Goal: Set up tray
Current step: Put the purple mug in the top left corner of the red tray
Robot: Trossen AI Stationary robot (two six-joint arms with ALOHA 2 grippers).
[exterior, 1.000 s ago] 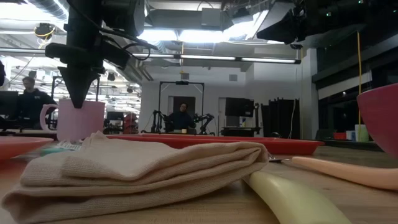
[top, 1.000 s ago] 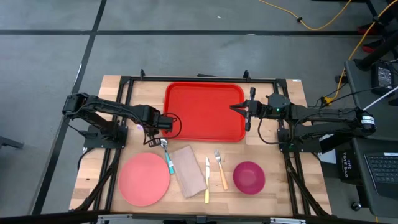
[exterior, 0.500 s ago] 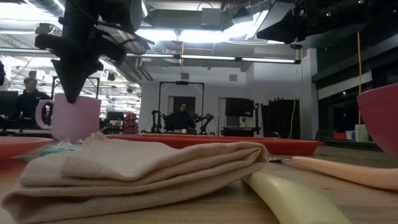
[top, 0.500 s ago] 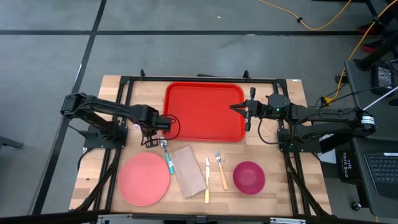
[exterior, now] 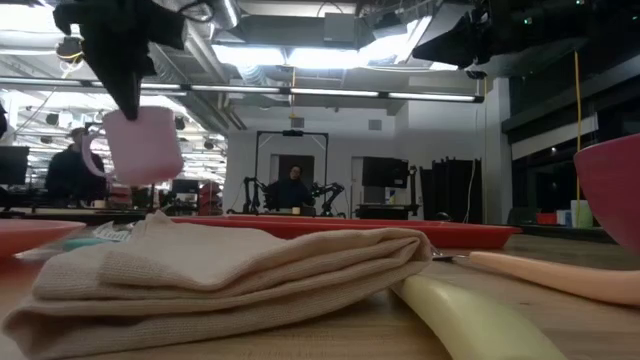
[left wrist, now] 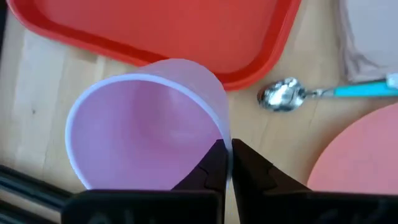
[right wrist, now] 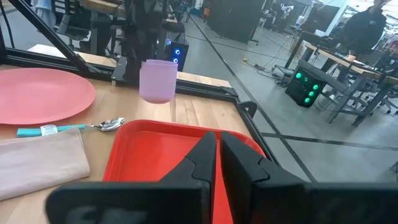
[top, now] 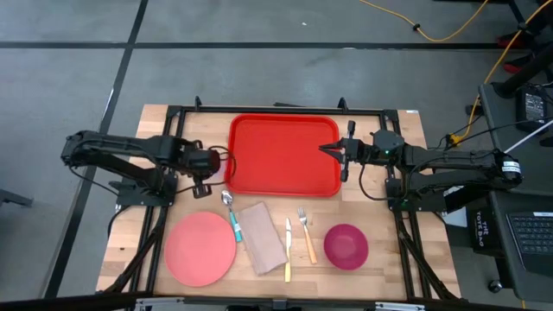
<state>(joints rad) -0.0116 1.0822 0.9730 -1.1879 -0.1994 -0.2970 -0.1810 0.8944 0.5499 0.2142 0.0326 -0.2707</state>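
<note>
Holding a pale pink cup [left wrist: 146, 127] by its rim, the left gripper [left wrist: 225, 163] has its two dark fingers pinched together on the thin plastic wall, one inside and one outside. The cup is smooth, round and translucent, and nothing shows inside it. In the low view the cup [exterior: 143, 146] hangs tilted above the tabletop, clear of the wood. From above, the left gripper [top: 204, 161] sits just left of the tray [top: 284, 155], near its left edge, so the cup is beside the tray and not over it.

The tray is a large bright red rectangle with rounded corners and a raised rim, lying flat at the far middle of the wooden table [top: 408, 259]; its glossy floor is bare. The right gripper [top: 333, 150] rests at the tray's right edge with its fingers drawn together on nothing.

Along the near side lie a flat round pink plate [top: 200, 249], a shiny metal spoon [top: 232, 215] with a teal handle, a folded beige cloth napkin [top: 262, 237], a pale yellow knife [top: 288, 250], an orange-handled fork [top: 307, 236], and a round magenta bowl [top: 346, 245], which looks empty.
</note>
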